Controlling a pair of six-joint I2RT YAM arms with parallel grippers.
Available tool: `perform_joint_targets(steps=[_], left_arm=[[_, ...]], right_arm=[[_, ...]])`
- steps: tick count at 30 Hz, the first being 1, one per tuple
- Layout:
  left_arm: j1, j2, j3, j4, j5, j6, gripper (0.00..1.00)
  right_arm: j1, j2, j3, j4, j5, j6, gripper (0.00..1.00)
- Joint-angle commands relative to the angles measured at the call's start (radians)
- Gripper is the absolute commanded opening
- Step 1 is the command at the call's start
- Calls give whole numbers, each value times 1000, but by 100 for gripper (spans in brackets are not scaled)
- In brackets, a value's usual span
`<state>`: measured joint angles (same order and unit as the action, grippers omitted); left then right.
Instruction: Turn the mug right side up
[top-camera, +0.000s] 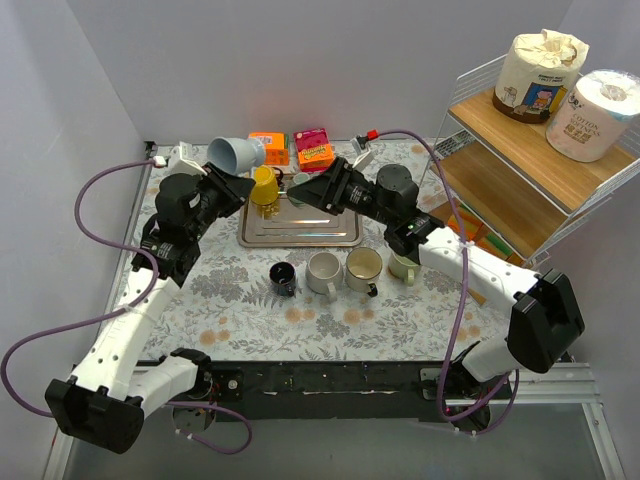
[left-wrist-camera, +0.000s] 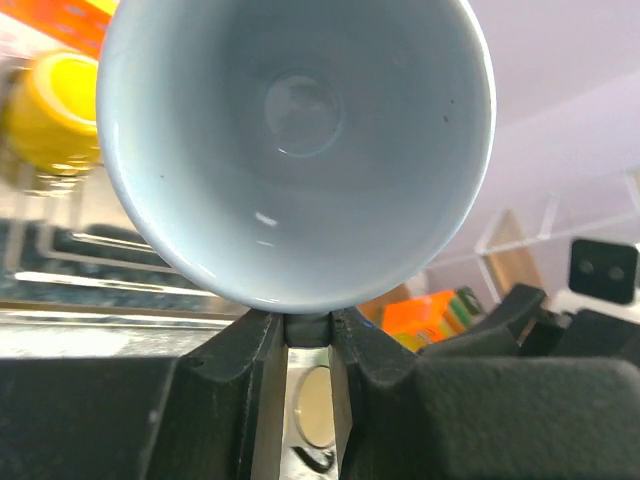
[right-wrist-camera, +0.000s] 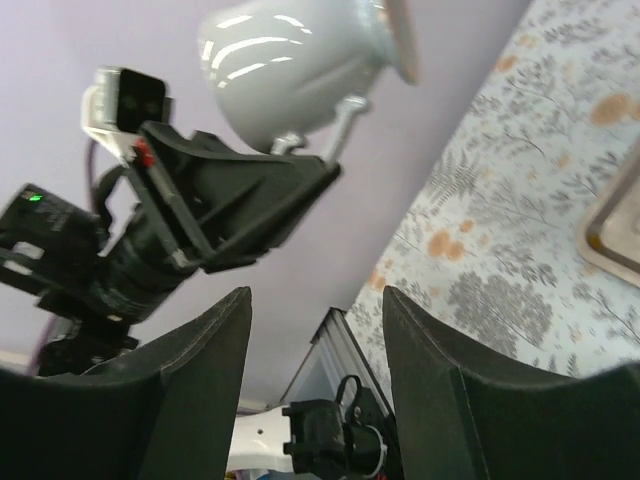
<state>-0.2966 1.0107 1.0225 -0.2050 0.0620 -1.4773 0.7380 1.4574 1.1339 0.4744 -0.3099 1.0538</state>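
A pale blue-grey mug (top-camera: 237, 154) is held in the air above the back left of the table, lying on its side. My left gripper (top-camera: 222, 176) is shut on its handle. In the left wrist view the mug's open mouth (left-wrist-camera: 300, 140) faces the camera, and the black fingers (left-wrist-camera: 230, 370) pinch the handle just below it. My right gripper (top-camera: 300, 187) is open and empty over the metal tray (top-camera: 300, 236), to the right of the mug. The right wrist view shows the mug (right-wrist-camera: 300, 70) from outside with the left gripper under it.
A yellow cup (top-camera: 265, 187) stands on the tray's left end. A black cup (top-camera: 283, 278), a white mug (top-camera: 322, 272), a cream mug (top-camera: 363, 268) and a pale green mug (top-camera: 404, 266) stand in front of the tray. Orange and red boxes (top-camera: 295, 147) lie at the back. A shelf rack (top-camera: 540, 160) stands on the right.
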Motion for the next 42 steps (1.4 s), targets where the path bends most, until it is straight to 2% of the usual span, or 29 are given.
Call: perform_joint_targets(steps=[1,4,5,7,9,12,19,21,23,29,35,42], left_arm=[[4,-28,128,-219,-298,127,0],[5,-14,145,-440,-440,161,0],[5,-6,149,-470,-448,207,0],[8,43,168,-577,-497,218,0],[14,57,151,-614,-527,229,0],[53,45,97,-616,-512,242,0],[279,86,4,-640,-392,278,0],[295,92,-15,-639,-355,291,0],[361,108,-38,-652,-334,293,0],[389,124,-65,-642,-245,270,0],[396,161,-102,-652,-206,177,0],[401,207,-143,-649,-310,57,0]], right_arm=[[-14,-52,-10,-157,32,-74,62],[-26,-69,-19,-201,41,-95,61],[-29,-74,-28,-209,48,-98,61],[-34,-81,-37,-221,46,-98,61],[-40,-85,-49,-233,43,-98,61],[-51,-86,-52,-249,28,-98,61],[-74,-100,-54,-298,0,-110,60],[-80,-106,-57,-309,-4,-117,60],[-88,-111,-66,-310,-12,-117,59],[-115,-118,-69,-324,-38,-120,60],[-141,-126,-77,-324,-69,-117,59],[-178,-141,-97,-319,-92,-112,59]])
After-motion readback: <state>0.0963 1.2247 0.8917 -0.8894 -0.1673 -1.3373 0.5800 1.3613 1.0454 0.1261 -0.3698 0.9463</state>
